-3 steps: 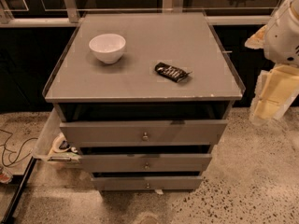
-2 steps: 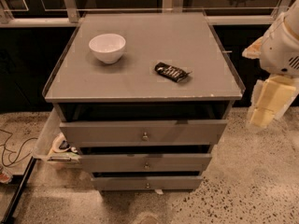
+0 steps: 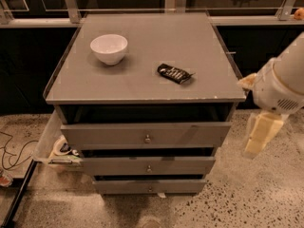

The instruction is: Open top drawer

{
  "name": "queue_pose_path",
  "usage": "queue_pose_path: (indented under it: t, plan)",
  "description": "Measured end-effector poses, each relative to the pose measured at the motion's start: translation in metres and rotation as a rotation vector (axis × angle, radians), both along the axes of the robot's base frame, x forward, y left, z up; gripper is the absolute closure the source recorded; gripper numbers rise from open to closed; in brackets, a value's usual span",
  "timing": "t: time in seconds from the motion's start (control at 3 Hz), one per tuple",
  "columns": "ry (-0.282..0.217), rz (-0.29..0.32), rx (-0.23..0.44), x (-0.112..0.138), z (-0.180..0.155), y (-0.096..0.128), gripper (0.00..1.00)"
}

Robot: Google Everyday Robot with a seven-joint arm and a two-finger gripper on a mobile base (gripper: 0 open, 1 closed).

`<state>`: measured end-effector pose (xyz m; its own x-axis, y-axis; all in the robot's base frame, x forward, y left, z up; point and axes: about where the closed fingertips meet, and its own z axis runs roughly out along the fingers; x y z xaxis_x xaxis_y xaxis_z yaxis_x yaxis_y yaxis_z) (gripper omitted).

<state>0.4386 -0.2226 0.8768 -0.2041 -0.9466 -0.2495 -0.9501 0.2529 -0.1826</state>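
The grey cabinet (image 3: 142, 56) stands in the middle of the view with three drawers stacked at its front. The top drawer (image 3: 109, 134) has a wide grey front panel with a small round metal knob (image 3: 147, 138) at its centre. A dark gap shows between this panel and the cabinet top. Two shallower drawers (image 3: 118, 166) with similar knobs lie below it. My gripper (image 3: 259, 134) is cream-coloured and hangs from the white arm (image 3: 280, 84) at the right. It is beside the cabinet's right front corner, higher than the top drawer and apart from it.
A white bowl (image 3: 109, 48) and a dark snack packet (image 3: 175, 73) lie on the cabinet top. A side shelf with a tape roll (image 3: 59, 146) sticks out at the cabinet's lower left. Cables (image 3: 14, 151) lie on the speckled floor at the left. A railing runs behind.
My arm and gripper have moved down and a little left, closer to the cabinet's right front corner. The drawers, bowl and packet have not moved.
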Motion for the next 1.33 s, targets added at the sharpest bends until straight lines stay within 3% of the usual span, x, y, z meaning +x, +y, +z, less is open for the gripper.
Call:
queue_pose_path:
  t: [0.67, 1.0, 1.33]
  plan:
    - [-0.168, 0.132, 0.180, 0.019, -0.057, -0.002, 0.00]
    - [-0.197, 0.196, 0.162, 0.019, -0.055, -0.002, 0.00]
    - [-0.197, 0.196, 0.162, 0.019, -0.055, -0.002, 0.00]
